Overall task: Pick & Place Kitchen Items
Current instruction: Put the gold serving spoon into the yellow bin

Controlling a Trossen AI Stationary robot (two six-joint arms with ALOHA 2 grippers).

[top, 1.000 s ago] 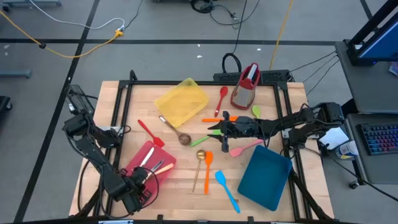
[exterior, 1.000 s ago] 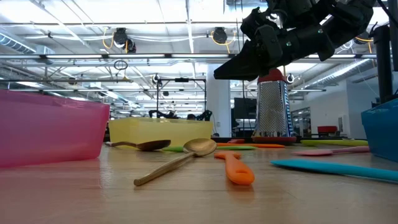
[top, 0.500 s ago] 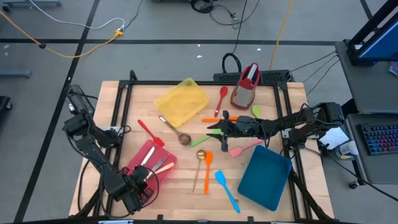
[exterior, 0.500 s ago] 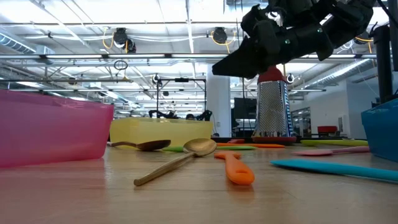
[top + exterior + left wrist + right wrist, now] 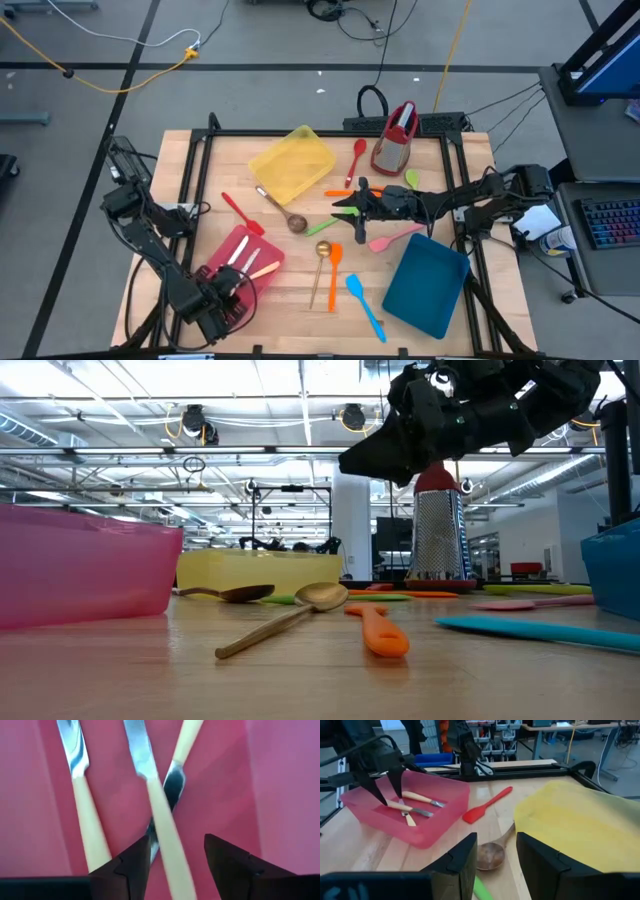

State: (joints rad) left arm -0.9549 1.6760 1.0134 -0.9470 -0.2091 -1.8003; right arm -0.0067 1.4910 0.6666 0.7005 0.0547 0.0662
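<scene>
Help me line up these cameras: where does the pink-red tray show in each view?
High view: pink-red tray lower left, under the left gripper.
Low view: far left.
Left wrist view: fills the picture, pale-handled cutlery inside.
Right wrist view: left of centre.
Shared landmark: yellow tray.

Bright, even light from overhead

We see glaring ceiling lamps (image 5: 195, 420) in the low view; the cutlery (image 5: 165, 835) looks blurred.
</scene>
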